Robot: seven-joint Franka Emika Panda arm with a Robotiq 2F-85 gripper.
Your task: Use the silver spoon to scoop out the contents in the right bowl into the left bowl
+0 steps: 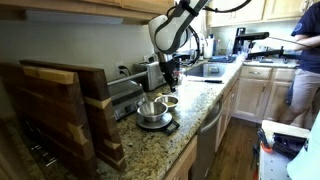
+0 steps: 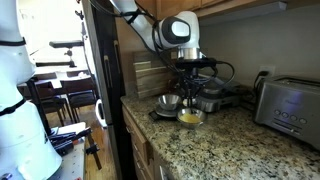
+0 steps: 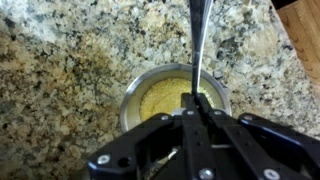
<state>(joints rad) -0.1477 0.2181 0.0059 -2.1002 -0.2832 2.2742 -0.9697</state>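
The gripper (image 3: 196,115) is clenching the silver spoon (image 3: 198,50), its two black fingers (image 3: 150,132) pressing together on the slim handle. In the wrist view the spoon is running straight up from the fingers, crossing the far rim of the right bowl (image 3: 130,98) and passing over the speckled granite countertop (image 3: 70,60). I cannot tell whether its scooping end is dipping into the bowl. The right bowl is sitting directly under the gripper, and the contents (image 3: 160,100) are lying in it as a tan-yellow layer across its bottom. In an exterior view the gripper (image 2: 190,88) is hanging just above this small bowl (image 2: 190,117), while the left bowl (image 2: 167,103) is standing just beside it, shiny and deeper. Farther along the counter a steel toaster (image 2: 290,105) is sitting near the wall. In an exterior view wooden cutting boards (image 1: 60,110) are leaning at one end, and a person (image 1: 305,60) is standing at the far end of the kitchen.
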